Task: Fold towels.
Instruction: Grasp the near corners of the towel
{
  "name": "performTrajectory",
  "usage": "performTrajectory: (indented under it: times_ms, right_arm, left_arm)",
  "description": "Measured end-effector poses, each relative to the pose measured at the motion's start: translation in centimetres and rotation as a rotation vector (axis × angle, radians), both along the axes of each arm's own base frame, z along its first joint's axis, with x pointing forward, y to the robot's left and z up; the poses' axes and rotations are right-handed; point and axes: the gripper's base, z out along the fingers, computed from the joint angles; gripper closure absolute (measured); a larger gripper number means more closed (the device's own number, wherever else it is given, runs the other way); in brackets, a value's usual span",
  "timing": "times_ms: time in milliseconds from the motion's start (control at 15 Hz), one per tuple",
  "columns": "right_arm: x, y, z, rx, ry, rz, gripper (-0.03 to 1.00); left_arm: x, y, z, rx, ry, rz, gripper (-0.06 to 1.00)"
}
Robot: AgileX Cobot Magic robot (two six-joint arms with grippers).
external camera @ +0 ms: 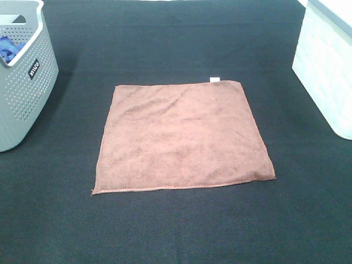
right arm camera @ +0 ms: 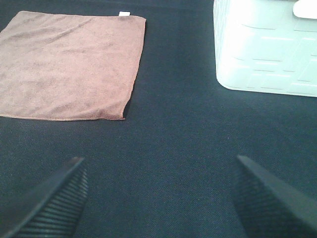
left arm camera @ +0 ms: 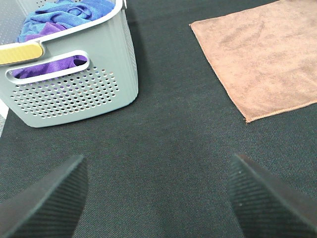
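Note:
A brown towel [external camera: 181, 135] lies flat and unfolded in the middle of the dark table, with a small white tag [external camera: 214, 80] at its far right corner. It also shows in the left wrist view [left arm camera: 262, 54] and the right wrist view [right arm camera: 69, 64]. My left gripper [left arm camera: 156, 198] is open and empty over the bare table, between the grey basket and the towel's near left corner. My right gripper [right arm camera: 158, 198] is open and empty over the bare table, off the towel's near right corner. Neither gripper shows in the high view.
A grey perforated basket [external camera: 25, 88] stands at the far left and holds blue and purple towels [left arm camera: 64, 15]. A white bin [external camera: 327, 71] stands at the far right, also in the right wrist view [right arm camera: 262, 49]. The tabletop is dark cloth [external camera: 176, 231].

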Motion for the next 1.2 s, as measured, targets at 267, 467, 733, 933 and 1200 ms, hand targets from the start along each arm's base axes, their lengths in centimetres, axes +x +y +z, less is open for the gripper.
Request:
performTrajectory:
  times_ms: [267,467,733,933,1200]
  right_arm:
    - [0.00,0.00,0.00,0.000,0.000,0.000,0.21]
    - [0.00,0.00,0.00,0.000,0.000,0.000,0.21]
    - [0.00,0.00,0.00,0.000,0.000,0.000,0.21]
    - [0.00,0.00,0.00,0.000,0.000,0.000,0.21]
    - [0.00,0.00,0.00,0.000,0.000,0.000,0.21]
  left_arm:
    - [0.00,0.00,0.00,0.000,0.000,0.000,0.20]
    - [0.00,0.00,0.00,0.000,0.000,0.000,0.20]
    - [0.00,0.00,0.00,0.000,0.000,0.000,0.20]
    - [0.00,0.00,0.00,0.000,0.000,0.000,0.20]
    - [0.00,0.00,0.00,0.000,0.000,0.000,0.20]
